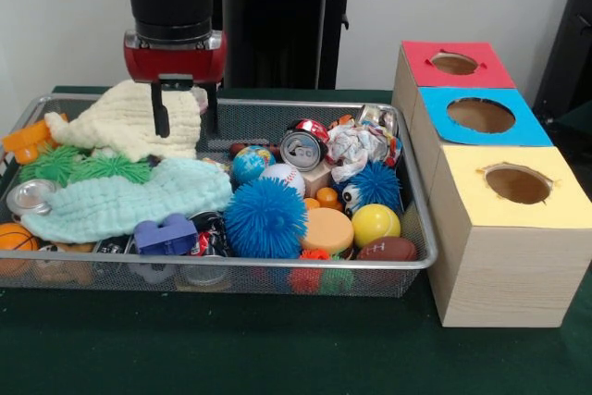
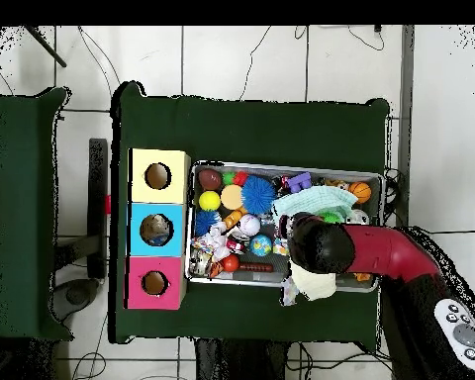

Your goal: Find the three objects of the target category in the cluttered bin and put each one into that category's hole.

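Observation:
My gripper (image 1: pixel 185 110) hangs open at the back left of the wire mesh bin (image 1: pixel 421 228), its fingers straddling the top of a cream knitted cloth (image 1: pixel 125 119). A mint cloth (image 1: pixel 120 201) lies in front of it over other items. To the right sit a crushed can (image 1: pixel 303 147), a globe ball (image 1: pixel 250 164), a baseball (image 1: pixel 282 178), a large blue spiky ball (image 1: pixel 265 217), a yellow ball (image 1: pixel 375 224) and a small football (image 1: pixel 387 249). Overhead, the arm (image 2: pixel 380 252) covers the gripper, and the cream cloth (image 2: pixel 311 283) drapes over the bin's rim.
Three boxes with round holes stand right of the bin: red (image 1: pixel 490 67), blue (image 1: pixel 527 127), yellow (image 1: pixel 555 205). Also in the bin are crumpled paper (image 1: pixel 356 147), an orange disc (image 1: pixel 328 228), a purple block (image 1: pixel 166 233), green spiky balls (image 1: pixel 83 166) and a basketball (image 1: pixel 14 238).

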`<state>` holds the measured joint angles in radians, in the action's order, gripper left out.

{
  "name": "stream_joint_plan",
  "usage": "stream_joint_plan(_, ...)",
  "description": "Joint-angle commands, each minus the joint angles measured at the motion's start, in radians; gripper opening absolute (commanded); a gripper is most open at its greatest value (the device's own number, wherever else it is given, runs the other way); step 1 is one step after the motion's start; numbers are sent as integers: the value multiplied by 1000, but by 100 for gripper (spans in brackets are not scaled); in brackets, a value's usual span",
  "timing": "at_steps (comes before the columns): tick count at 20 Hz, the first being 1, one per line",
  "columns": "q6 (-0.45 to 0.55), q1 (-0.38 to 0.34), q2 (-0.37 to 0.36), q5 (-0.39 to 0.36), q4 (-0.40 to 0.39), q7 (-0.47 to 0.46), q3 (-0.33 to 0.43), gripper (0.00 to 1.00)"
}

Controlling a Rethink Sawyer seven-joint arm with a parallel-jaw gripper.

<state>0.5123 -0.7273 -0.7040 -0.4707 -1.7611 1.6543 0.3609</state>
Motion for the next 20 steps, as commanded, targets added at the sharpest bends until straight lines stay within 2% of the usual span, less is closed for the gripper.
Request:
stream_joint_plan(1, -51, 6, 104, -36, 62, -11, 49, 100)
stream_joint_plan(5, -105, 22, 160, -69, 131, -6, 36, 100)
stream_joint_plan(8, -133, 15, 207, -78, 179, -32, 55, 100)
stream_joint_plan(12, -169, -3, 247, -76, 203, -50, 73, 100)
stream_joint_plan(14, -248, -26, 257, -96, 199, -56, 101, 100)
stream_joint_plan(17, -298, -36, 261, -121, 193, -54, 113, 100)
stream_joint_plan(18, -304, -35, 259, -129, 191, -39, 111, 0)
stream_joint_plan(20, -300, -26, 254, -128, 190, -27, 99, 0)
